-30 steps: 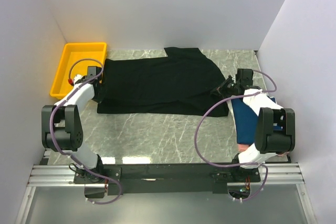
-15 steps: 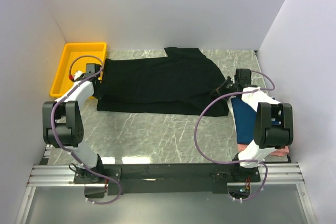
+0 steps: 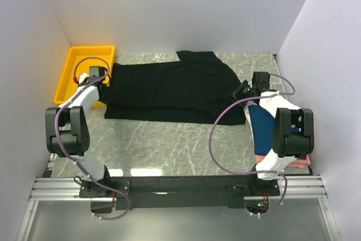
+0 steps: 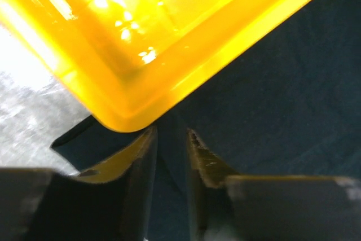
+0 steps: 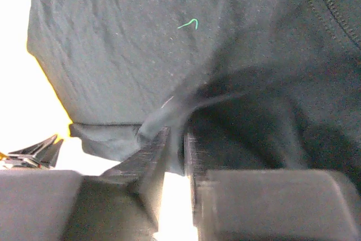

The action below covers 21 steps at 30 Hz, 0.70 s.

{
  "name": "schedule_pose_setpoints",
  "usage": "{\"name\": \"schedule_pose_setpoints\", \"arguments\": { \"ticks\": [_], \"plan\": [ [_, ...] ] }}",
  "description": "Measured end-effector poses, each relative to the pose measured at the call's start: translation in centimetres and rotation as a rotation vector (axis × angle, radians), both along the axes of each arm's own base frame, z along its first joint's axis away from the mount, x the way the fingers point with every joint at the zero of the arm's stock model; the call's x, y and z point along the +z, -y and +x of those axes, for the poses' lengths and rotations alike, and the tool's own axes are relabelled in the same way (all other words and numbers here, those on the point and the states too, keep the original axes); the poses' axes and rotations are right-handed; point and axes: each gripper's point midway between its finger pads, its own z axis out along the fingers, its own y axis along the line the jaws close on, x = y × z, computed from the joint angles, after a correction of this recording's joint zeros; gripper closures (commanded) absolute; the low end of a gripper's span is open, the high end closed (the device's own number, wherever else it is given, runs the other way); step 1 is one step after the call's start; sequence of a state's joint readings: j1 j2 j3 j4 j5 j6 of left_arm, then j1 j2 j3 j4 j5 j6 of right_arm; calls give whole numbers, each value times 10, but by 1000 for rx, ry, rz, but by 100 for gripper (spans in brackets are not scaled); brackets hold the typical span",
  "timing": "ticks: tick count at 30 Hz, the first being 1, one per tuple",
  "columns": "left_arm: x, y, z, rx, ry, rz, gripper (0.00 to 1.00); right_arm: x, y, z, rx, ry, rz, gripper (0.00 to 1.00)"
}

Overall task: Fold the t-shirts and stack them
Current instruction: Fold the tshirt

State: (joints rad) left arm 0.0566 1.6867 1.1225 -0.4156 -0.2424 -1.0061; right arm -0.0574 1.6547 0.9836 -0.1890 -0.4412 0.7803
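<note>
The black t-shirt point(image 3: 169, 88) lies spread flat over the far half of the marble surface point(image 3: 169, 139). Its long axis runs 9 to 3 o'clock, w/ one sleeve poking out toward 12.

The left hand point(image 3: 105, 83) is down at the shirt's 9 o'clock edge, right beside the yellow tray point(image 3: 66, 86), which sits in the 10 o'clock corner. In the left wrist view its fingers point(image 4: 141, 165) are nearly together w/ a strip of dark cloth visible between them. The tray's corner is just above the tips.

The right hand point(image 3: 241, 90) is at the shirt's 3 o'clock end, approx. at the near corner. Its fingers point(image 5: 153, 156) are slightly parted at a raised fold of the black fabric, which bunches up there. A tiny green thread point(image 5: 188, 25) sits on the fabric further out.

At approx. 4 o'clock, partly under the right arm, a folded navy t-shirt point(image 3: 260, 131) lies on top of a pink/red one point(image 3: 303, 162). Only an edge of that lower one shows.
</note>
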Motion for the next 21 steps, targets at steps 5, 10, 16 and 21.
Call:
{"name": "schedule_pose_setpoints", "arguments": {
  "ticks": [5,10,16,21],
  "plan": [
    [11,4,9,-34,59,-23,52,7,1,6,12,23,-15,55],
    [39,9,-10,-37,145,-38,47,12,4,3,14,38,-54,55],
    [42,14,-49,-1,202,-67,47,22,-1,-30,27,90,-105,55],
    [18,25,-73,-16,162,-96,46,-1,-18,-60,76,53,-127,54]
  ]
}}
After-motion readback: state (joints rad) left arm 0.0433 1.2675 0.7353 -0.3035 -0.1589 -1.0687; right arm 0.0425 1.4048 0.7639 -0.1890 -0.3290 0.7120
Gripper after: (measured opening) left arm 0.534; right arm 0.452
